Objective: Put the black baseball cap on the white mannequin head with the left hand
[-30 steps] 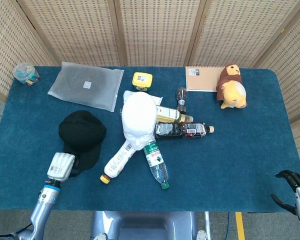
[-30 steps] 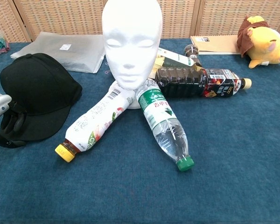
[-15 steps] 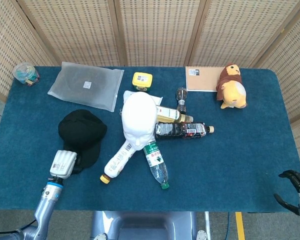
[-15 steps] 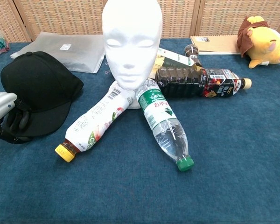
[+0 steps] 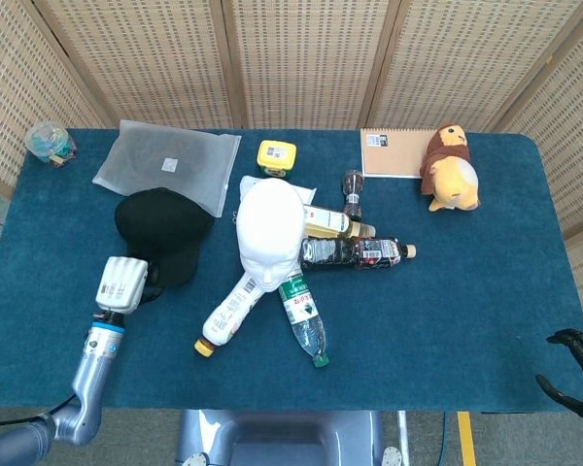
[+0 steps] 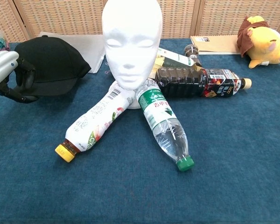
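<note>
The black baseball cap hangs lifted off the blue table, left of the white mannequin head. My left hand grips the cap by its brim, fingers curled under it. The mannequin head stands upright at the table's middle, facing the front edge, with bottles leaning around its base. My right hand shows only at the lower right corner of the head view, off the table, fingers apart and holding nothing.
Several bottles lie fanned around the mannequin's base. A clear plastic bag lies behind the cap. A yellow box, a notebook, a plush toy and a small jar sit toward the back.
My left hand has raised the cap off the table and carried it up and back, toward the plastic bag. The right hand has barely moved.
</note>
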Controlling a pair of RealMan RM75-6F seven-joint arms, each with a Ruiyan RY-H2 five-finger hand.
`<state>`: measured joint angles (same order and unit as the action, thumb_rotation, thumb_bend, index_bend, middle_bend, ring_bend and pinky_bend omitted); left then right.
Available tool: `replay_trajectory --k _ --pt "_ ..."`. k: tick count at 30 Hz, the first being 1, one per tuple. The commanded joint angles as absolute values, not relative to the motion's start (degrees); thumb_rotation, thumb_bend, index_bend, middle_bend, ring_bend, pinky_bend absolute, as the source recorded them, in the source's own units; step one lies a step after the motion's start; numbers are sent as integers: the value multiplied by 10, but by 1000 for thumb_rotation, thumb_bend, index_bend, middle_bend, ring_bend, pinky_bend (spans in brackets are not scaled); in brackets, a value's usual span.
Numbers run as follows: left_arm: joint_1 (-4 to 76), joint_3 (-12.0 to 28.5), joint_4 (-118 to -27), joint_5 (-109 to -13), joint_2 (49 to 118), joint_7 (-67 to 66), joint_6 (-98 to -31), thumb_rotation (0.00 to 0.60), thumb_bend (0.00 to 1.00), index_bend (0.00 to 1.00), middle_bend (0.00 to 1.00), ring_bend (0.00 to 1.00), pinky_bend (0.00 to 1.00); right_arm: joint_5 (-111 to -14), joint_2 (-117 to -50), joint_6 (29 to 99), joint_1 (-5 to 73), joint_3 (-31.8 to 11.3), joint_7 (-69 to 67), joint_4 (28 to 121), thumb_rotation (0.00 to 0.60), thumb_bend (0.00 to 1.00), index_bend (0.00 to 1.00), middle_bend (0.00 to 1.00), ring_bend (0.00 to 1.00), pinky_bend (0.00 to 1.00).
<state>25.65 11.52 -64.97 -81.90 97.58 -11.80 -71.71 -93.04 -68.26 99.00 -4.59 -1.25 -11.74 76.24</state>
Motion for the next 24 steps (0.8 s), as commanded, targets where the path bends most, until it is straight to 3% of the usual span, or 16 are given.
replay_trajectory --k 1,5,9,20,24 --pt "282 134 -619 -811 981 -109 -703 600 184 622 575 448 651 -930 -682 991 -46 -13 -116 764 600 173 368 340 358 325" --pt "308 148 -572 -795 996 -92 -674 600 187 562 502 367 541 -930 -679 993 -48 -14 -111 769 600 173 368 340 358 325" --pt "335 154 -516 -783 1018 -76 -642 600 218 531 466 341 517 -929 -675 994 -49 -16 -102 778 600 173 369 340 358 325" --pt "376 143 -393 -776 1059 -10 -593 600 407 525 444 326 508 -928 -667 993 -50 -17 -85 797 600 173 368 341 358 325" --pt "373 139 -384 -785 1064 11 -625 600 506 528 444 332 599 -928 -665 993 -51 -17 -85 799 600 174 369 340 358 325"
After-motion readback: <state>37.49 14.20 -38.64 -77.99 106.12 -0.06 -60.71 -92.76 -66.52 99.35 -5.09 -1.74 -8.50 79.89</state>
